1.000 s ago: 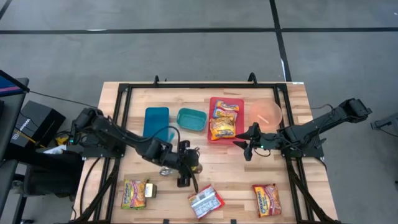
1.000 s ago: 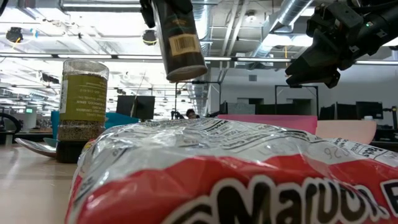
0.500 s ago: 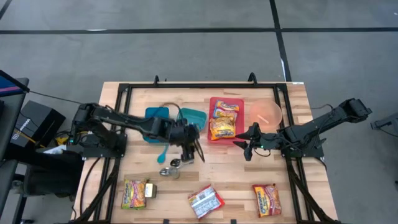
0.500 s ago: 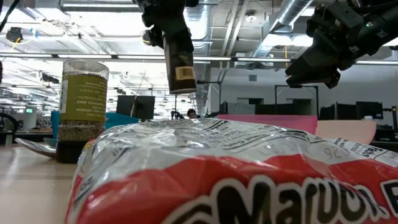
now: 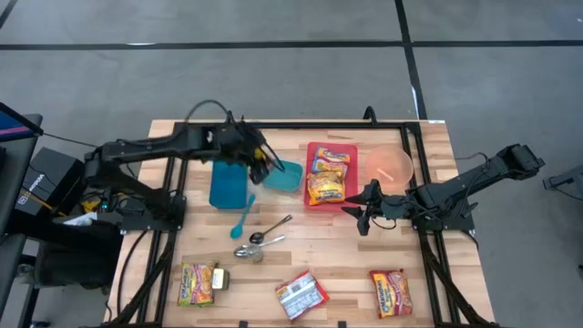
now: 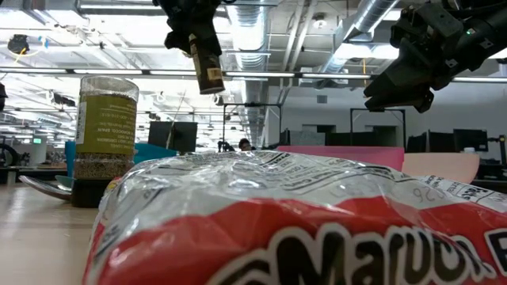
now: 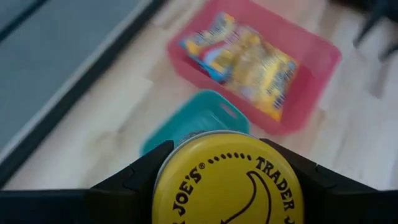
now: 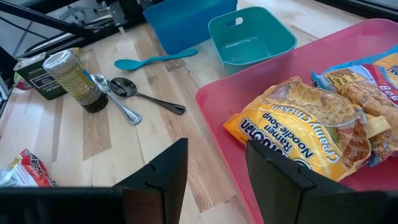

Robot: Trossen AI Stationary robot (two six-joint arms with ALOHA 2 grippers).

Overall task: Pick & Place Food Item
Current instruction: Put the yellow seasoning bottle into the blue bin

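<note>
change: left gripper [image 5: 260,159] was low over the front-middle of the table a second ago with a jar in it; now it's swung up and back, hanging by the teal bin [image 5: 281,175] near the blue bin [image 5: 228,181]. the two spoons [image 5: 266,240] and the green spice jar [image 5: 246,252] it was hovering over are uncovered again.
meaning: looks like the carry leg of the pick and place, grab done, drop-off not done. my guess is the teal bin is the target since the wrist view looks right down at it, but can't swear to it.
left hand: jaws closed around the jar [image 7: 227,182], gripping both sides just under the cap.
jar looks: small dark bottle with a barcode label in the low view [image 6: 205,66], tilted a bit, yellow lid with black print.
jar location: up in the air, not touching anything, by the teal bin's back-left corner.
right hand: right gripper [image 5: 366,211] parked just off the red tray [image 5: 318,150] with the noodle packs [image 5: 325,188], fingers apart, nothing between them.
leftovers: ramen packs [image 5: 301,294] along the front edge.
</note>
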